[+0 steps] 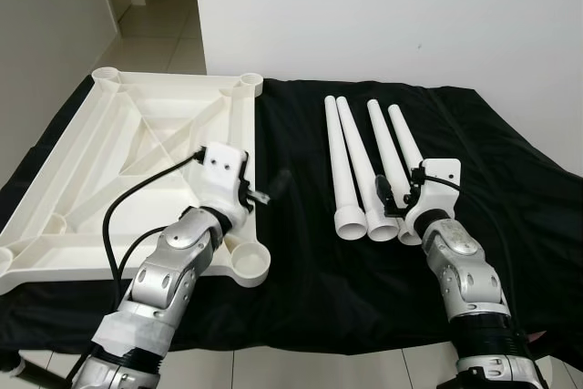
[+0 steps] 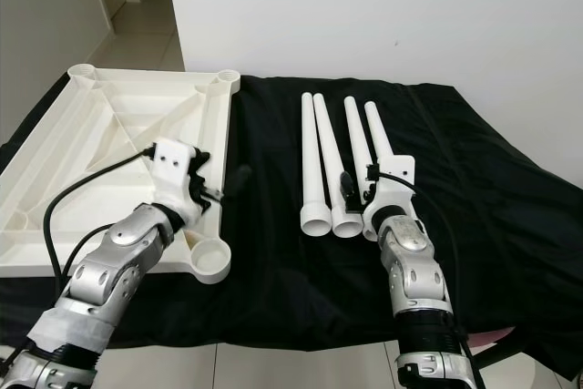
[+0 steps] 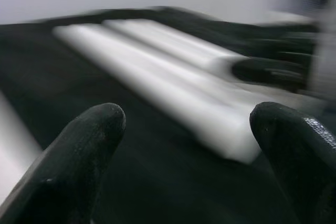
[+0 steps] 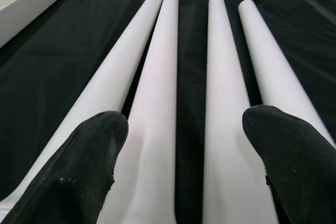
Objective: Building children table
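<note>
Nearest the camera, both silver arms reach forward over the black cloth [image 1: 310, 289], which drapes over the near edge of the work surface with pale floor tiles showing below it. The right gripper [image 4: 181, 166] hangs low over the wide, open ends of the four white table legs [image 1: 369, 166], its two black fingers [image 4: 89, 166] spread wide apart and gripping nothing; in the right wrist view the two middle legs lie between the fingertips. The left gripper [image 3: 184, 150] sits over bare cloth just beside the near right corner of the white tabletop [image 1: 118, 161], pointing across toward the legs. Its fingers are also held apart, with nothing between them, and the left wrist view is blurred.

The tabletop lies upside down on the cloth, left of the legs, ribs and diagonal braces facing up. A round socket [image 1: 248, 263] sits at its near right corner, close to the left gripper, and more sockets mark the far corners. The legs lie side by side to the right of the tabletop, narrowing toward the far edge of the cloth.

Beyond the cloth stands a plain white wall [image 1: 383, 15]. Left of that wall, behind the tabletop, a tiled passage [image 1: 159, 29] leads away.
</note>
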Robot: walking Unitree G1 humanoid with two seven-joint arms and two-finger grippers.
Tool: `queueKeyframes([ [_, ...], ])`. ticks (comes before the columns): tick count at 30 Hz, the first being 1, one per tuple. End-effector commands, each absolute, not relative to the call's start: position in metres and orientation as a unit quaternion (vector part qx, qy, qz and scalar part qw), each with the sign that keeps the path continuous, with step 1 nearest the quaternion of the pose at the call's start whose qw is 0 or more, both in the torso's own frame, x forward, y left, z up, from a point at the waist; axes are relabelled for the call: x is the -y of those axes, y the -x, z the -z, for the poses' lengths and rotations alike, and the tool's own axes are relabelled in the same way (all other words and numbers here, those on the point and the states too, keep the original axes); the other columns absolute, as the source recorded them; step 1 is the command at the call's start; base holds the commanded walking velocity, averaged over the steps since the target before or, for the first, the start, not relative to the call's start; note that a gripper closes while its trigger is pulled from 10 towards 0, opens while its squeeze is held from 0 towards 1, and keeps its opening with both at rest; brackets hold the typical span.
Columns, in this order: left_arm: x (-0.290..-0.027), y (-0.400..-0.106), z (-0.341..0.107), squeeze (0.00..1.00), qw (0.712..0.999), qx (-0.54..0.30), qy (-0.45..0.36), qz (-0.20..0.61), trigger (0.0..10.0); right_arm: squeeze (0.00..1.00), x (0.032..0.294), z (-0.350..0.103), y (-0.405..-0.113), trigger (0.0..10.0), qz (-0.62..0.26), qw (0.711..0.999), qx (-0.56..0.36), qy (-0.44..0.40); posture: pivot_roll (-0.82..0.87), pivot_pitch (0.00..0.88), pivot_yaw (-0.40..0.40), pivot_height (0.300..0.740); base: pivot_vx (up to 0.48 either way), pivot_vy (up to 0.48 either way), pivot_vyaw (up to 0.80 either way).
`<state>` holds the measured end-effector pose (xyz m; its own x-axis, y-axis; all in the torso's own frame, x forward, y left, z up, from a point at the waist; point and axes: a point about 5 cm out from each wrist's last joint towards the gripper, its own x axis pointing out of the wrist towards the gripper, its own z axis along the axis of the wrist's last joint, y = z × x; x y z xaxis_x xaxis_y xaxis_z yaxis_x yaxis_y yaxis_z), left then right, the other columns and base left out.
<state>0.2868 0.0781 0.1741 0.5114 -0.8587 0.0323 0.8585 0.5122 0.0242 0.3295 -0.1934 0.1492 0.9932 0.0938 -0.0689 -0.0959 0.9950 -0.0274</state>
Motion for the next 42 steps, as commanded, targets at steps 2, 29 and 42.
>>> queueKeyframes([
  [2,-0.07,-0.274,-0.175,0.0,0.832,0.01,-0.004,0.555,10.0,0.0,0.191,-0.143,-0.328,10.0,-0.074,0.995,-0.063,0.025,-0.01,0.014,-0.018,0.74,0.0,0.0,0.0],
  [29,-0.078,-0.271,-0.185,0.0,0.835,-0.005,-0.014,0.551,10.0,0.0,0.175,-0.107,-0.323,10.0,-0.116,0.973,-0.199,-0.006,0.02,0.007,-0.027,0.74,0.0,0.0,0.0],
  [42,-0.078,-0.272,-0.187,0.0,0.84,-0.003,-0.015,0.543,10.0,0.0,0.171,-0.094,-0.318,9.1,-0.108,0.967,-0.229,-0.01,0.02,0.014,-0.023,0.74,0.0,0.0,0.0],
])
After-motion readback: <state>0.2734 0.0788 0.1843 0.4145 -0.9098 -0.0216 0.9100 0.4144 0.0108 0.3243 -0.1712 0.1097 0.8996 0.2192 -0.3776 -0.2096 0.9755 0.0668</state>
